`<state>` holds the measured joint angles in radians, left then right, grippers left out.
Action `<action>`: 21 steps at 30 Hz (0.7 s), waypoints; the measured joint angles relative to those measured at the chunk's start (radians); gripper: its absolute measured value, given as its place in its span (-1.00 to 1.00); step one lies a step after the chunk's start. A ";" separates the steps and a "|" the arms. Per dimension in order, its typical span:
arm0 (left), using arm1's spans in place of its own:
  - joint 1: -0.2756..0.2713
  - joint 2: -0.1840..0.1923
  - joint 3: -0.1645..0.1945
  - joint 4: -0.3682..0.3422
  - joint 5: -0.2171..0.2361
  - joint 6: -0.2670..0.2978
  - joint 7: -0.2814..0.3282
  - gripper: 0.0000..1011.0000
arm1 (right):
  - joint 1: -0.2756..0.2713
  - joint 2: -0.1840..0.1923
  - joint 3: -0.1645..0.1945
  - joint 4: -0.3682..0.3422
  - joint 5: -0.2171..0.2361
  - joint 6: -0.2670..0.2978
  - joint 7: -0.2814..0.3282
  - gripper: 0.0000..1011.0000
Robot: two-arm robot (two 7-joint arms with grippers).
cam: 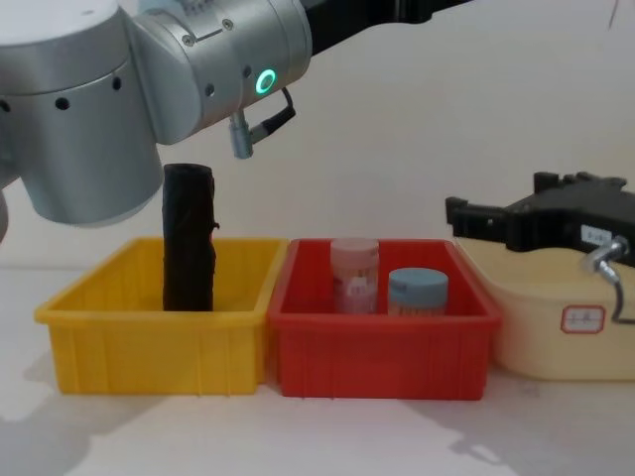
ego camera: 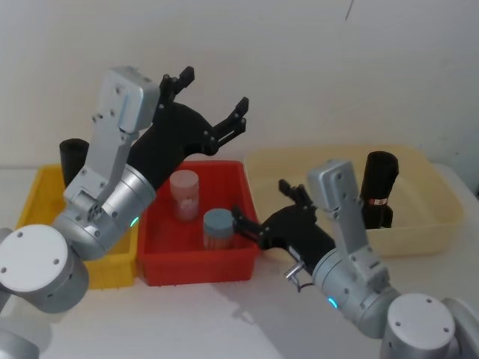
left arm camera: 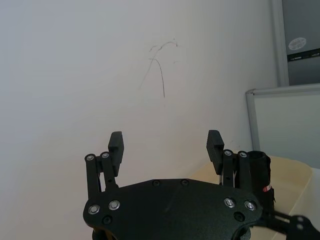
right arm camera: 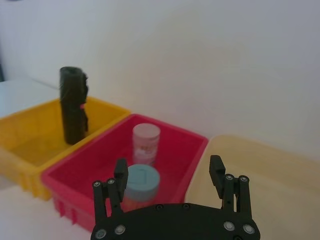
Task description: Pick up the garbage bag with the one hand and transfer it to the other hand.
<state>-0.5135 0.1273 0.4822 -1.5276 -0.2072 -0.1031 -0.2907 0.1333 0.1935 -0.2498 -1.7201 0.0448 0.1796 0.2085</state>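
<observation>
Garbage bag [ego camera: 379, 179]: stood upright in cream bin [ego camera: 423, 224].
Left gripper [ego camera: 212, 96]: held raised above red bin [ego camera: 198, 267], jaws spread, empty.
Right gripper [ego camera: 263, 203]: held low near red bin, jaws spread, empty.

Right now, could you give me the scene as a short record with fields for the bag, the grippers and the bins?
bag: upright in the cream bin, on the right, untouched
left gripper: open, empty, raised high
right gripper: open, empty, near the red bin's right end, apart from the bag
yellow bin: holds a plain black roll, upright
red bin: holds a pink jar and a blue-lid jar
</observation>
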 joint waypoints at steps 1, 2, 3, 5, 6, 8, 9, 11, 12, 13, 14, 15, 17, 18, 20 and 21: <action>0.001 0.000 0.000 -0.001 0.000 0.000 0.000 0.98 | 0.000 0.000 -0.003 0.000 0.000 0.001 0.001 0.98; 0.002 0.001 -0.001 -0.002 0.000 0.001 0.001 0.98 | -0.002 0.002 -0.009 0.002 0.000 0.003 0.007 0.98; 0.003 0.001 -0.002 -0.003 0.001 0.001 0.002 0.98 | -0.002 0.003 -0.011 0.002 0.000 0.004 0.010 0.98; 0.004 0.001 -0.002 -0.004 0.001 0.001 0.003 0.98 | -0.003 0.004 -0.017 0.005 0.000 0.008 0.016 0.98; 0.006 0.001 -0.003 -0.005 0.001 0.001 0.003 0.98 | -0.003 0.006 -0.022 0.006 0.000 0.010 0.022 0.98; 0.007 0.002 -0.004 -0.006 0.001 0.002 0.004 0.98 | -0.003 0.008 -0.027 0.009 0.001 0.013 0.029 0.98; 0.008 0.002 -0.004 -0.007 0.001 0.002 0.004 0.98 | -0.003 0.010 -0.031 0.010 0.002 0.016 0.034 0.98; 0.009 0.002 -0.004 -0.008 0.002 0.002 0.005 0.98 | -0.003 0.012 -0.036 0.012 0.004 0.018 0.040 0.98; 0.009 0.002 -0.005 -0.008 0.002 0.003 0.005 0.98 | -0.003 0.013 -0.041 0.013 0.008 0.021 0.047 0.98; 0.010 0.002 -0.005 -0.008 0.002 0.003 0.006 0.98 | -0.003 0.014 -0.043 0.013 0.009 0.023 0.049 0.98; 0.010 0.002 -0.005 -0.009 0.002 0.003 0.006 0.98 | -0.003 0.015 -0.045 0.013 0.011 0.024 0.053 0.98; 0.010 0.002 -0.005 -0.009 0.002 0.003 0.006 0.98 | -0.003 0.018 -0.051 0.014 0.014 0.027 0.061 0.98; 0.011 0.003 -0.006 -0.010 0.002 0.003 0.006 0.98 | -0.003 0.019 -0.055 0.014 0.017 0.029 0.067 0.98; 0.011 0.003 -0.006 -0.010 0.002 0.003 0.007 0.98 | -0.003 0.022 -0.061 0.014 0.019 0.031 0.073 0.98; 0.012 0.003 -0.006 -0.010 0.002 0.004 0.007 0.98 | -0.003 0.023 -0.066 0.014 0.022 0.034 0.079 0.98; 0.012 0.003 -0.006 -0.011 0.003 0.004 0.007 0.98 | -0.003 0.025 -0.070 0.014 0.025 0.037 0.085 0.98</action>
<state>-0.5012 0.1302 0.4760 -1.5385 -0.2046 -0.0993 -0.2838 0.1305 0.2181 -0.3199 -1.7065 0.0696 0.2165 0.2937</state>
